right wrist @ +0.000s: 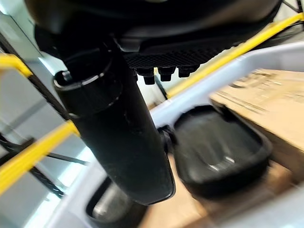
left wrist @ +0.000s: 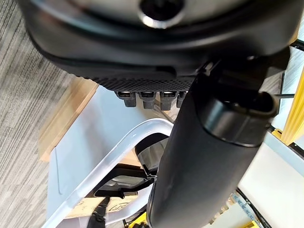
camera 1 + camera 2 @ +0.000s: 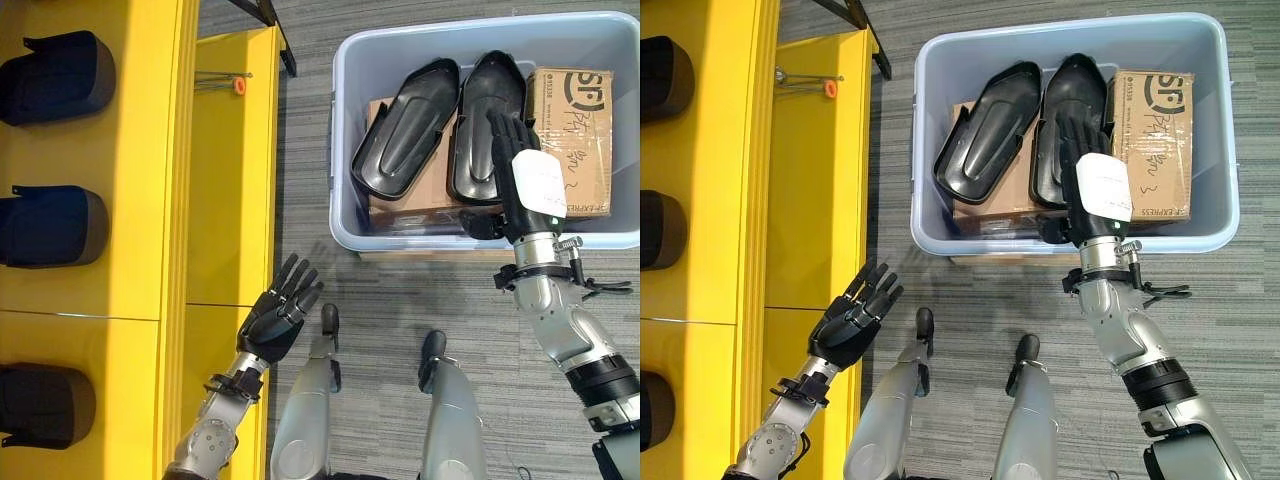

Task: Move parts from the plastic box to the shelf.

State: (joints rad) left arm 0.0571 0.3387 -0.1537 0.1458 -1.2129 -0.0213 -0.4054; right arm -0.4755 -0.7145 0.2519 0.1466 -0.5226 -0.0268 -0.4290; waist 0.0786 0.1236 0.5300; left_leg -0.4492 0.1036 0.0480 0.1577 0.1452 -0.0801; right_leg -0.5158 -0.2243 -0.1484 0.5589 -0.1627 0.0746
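Left eye view shows my right hand (image 3: 528, 185) reaching into the plastic box (image 3: 345, 120), right above the right-side black part (image 3: 487, 125); its fingers (image 3: 505, 130) are straight and open and hold nothing; that part lies just under and ahead of them, its long side pointing away from me, the same way the fingers point. My left hand (image 3: 278, 318) is open too, down by the yellow shelf (image 3: 225, 180), well apart from the box; so the right hand is much nearer. Both parts are shiny black, long, scooped shells lying side by side on brown cardboard boxes (image 3: 575, 130); the left one (image 3: 405, 128) is tilted.
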